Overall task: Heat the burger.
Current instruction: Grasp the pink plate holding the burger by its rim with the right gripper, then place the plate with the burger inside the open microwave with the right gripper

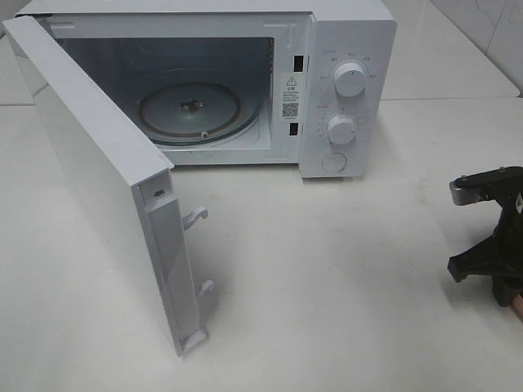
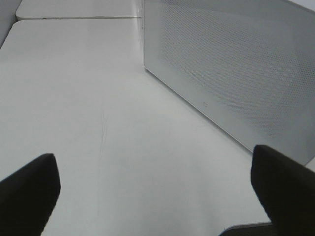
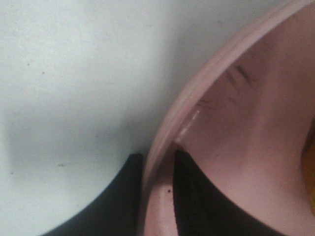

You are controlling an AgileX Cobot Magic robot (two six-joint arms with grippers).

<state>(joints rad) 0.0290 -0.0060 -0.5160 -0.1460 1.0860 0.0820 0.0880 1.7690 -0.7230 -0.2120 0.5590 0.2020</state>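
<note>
Right wrist view shows right pincer (image 3: 157,156) pinching the plate (image 3: 236,123) rim, burger (image 3: 311,172) seemingly an orange sliver on it, right of the microwave (image 1: 351,41); best lifted level, slowly; left pincer (image 2: 152,196) gapes empty.

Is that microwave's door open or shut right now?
Open. The door stands swung out to the left, leaving the glass turntable inside in plain sight.
</note>
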